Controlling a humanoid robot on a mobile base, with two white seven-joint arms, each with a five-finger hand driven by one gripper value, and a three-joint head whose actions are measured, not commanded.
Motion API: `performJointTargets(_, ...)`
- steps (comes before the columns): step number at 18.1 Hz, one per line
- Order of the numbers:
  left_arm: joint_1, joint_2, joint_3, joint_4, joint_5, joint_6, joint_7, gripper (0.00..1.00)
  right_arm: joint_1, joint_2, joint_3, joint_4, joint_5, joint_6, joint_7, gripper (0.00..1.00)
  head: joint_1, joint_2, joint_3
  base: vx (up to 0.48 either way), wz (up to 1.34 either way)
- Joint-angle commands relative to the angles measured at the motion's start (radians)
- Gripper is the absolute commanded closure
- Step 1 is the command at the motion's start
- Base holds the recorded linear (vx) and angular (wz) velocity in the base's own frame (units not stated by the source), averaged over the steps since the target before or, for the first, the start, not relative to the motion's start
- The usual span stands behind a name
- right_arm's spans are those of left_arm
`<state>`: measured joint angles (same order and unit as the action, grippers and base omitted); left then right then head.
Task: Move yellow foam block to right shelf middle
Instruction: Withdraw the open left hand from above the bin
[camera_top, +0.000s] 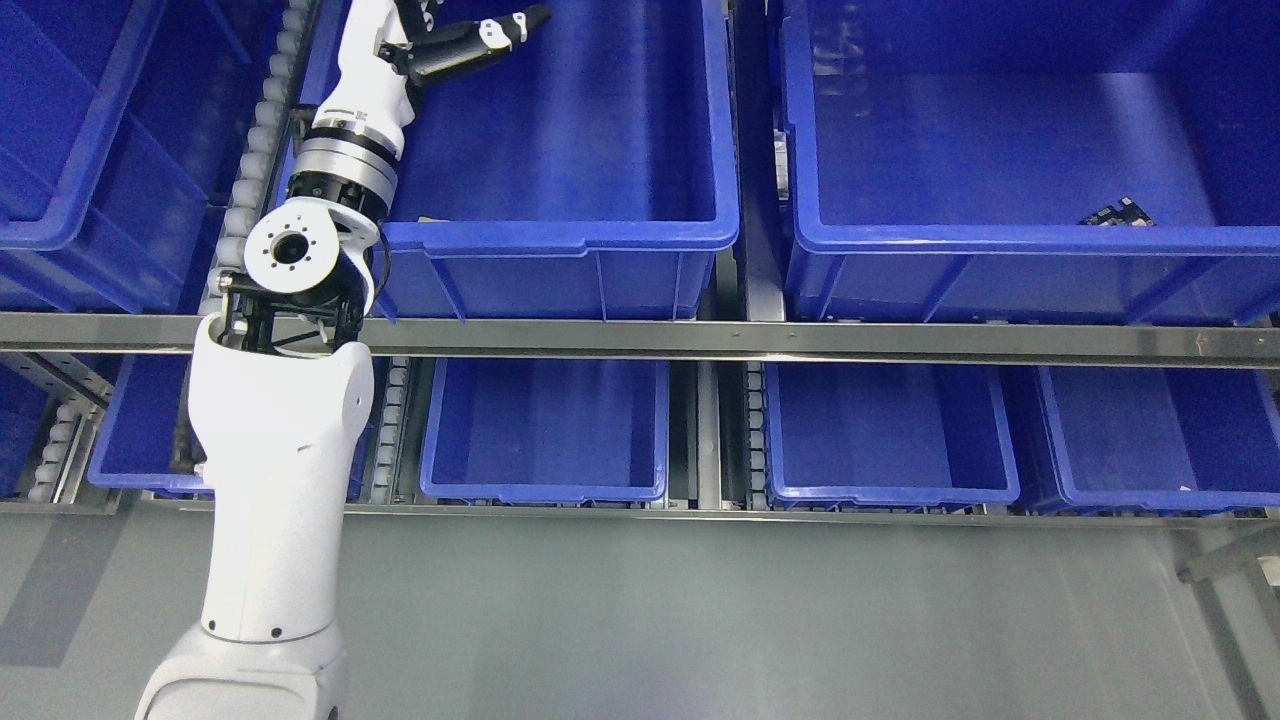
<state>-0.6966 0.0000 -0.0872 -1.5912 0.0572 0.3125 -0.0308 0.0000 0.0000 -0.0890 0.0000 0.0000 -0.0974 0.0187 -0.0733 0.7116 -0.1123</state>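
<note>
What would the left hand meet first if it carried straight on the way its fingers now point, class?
The left hand points right and slightly up, over the upper middle bin. Nothing shows in its path inside the bin; it would probably reach the bin's right wall first, though depth is unclear.

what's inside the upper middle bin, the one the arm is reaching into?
The left hand shows inside the upper middle bin, fingers extended and holding nothing. A sliver of something yellow is visible at the near wall. The bin's near wall and the arm hide part of the floor, and the top is cropped.

Blue bins (560, 235): glossy smooth plastic. Shelf rail (800, 340): brushed metal. Arm shell (275, 480): smooth white plastic, metal wrist ring.
</note>
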Motion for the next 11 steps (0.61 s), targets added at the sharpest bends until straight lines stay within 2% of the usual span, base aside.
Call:
performJointTargets(1, 0.031, 0.017, 0.066, -0.128, -0.010, 0.000, 0.006, 0.00, -0.003, -0.017, 0.000, -0.017, 0.000, 0.001, 0.000, 0.00, 0.0000, 0.000, 0.000, 0.000, 0.00)
performJointTargets(11, 0.031, 0.017, 0.066, -0.128, -0.010, 0.002, 0.002, 0.00, -0.002, -0.017, 0.000, -0.017, 0.000, 0.001, 0.000, 0.00, 0.0000, 0.000, 0.000, 0.000, 0.00)
